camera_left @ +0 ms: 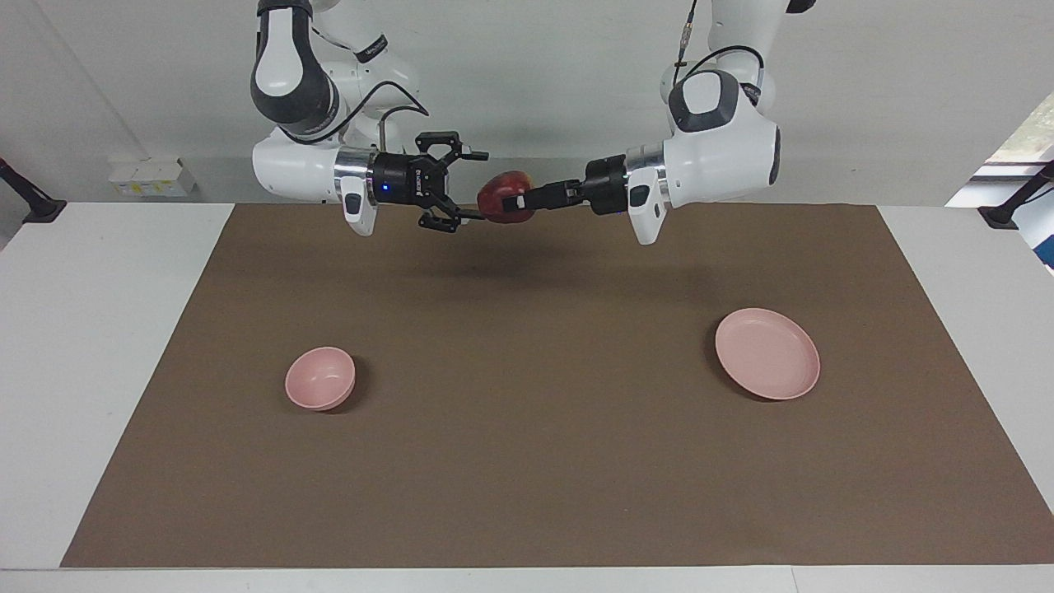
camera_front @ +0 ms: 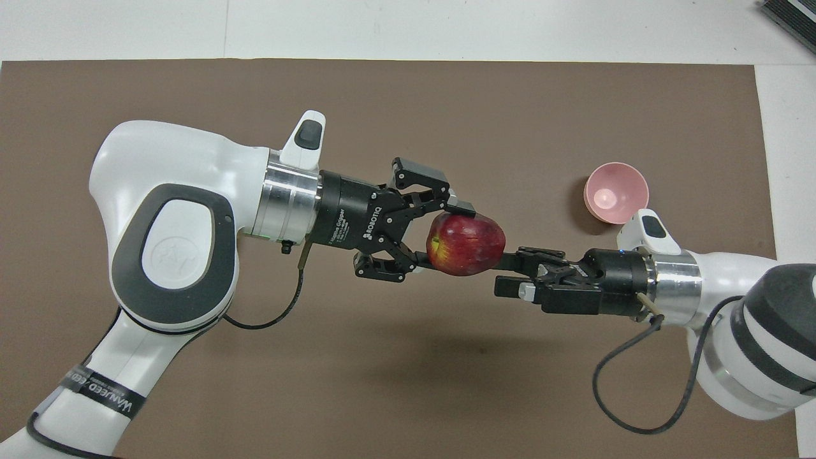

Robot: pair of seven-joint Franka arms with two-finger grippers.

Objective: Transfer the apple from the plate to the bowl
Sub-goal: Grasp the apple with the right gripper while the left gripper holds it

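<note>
Dark red apple [camera_front: 468, 243], pale pink bowl [camera_left: 320, 378].

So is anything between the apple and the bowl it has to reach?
Nothing visible between them on the mat. The left gripper holds the apple up in the air, at the open right gripper. The bowl sits unblocked toward the right arm's end.

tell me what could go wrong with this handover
The apple hangs high over the bare mat, shut in the left gripper. If that lets go before the open right gripper closes, the apple likely drops and rolls. The grippers could also bump, being so close.
</note>
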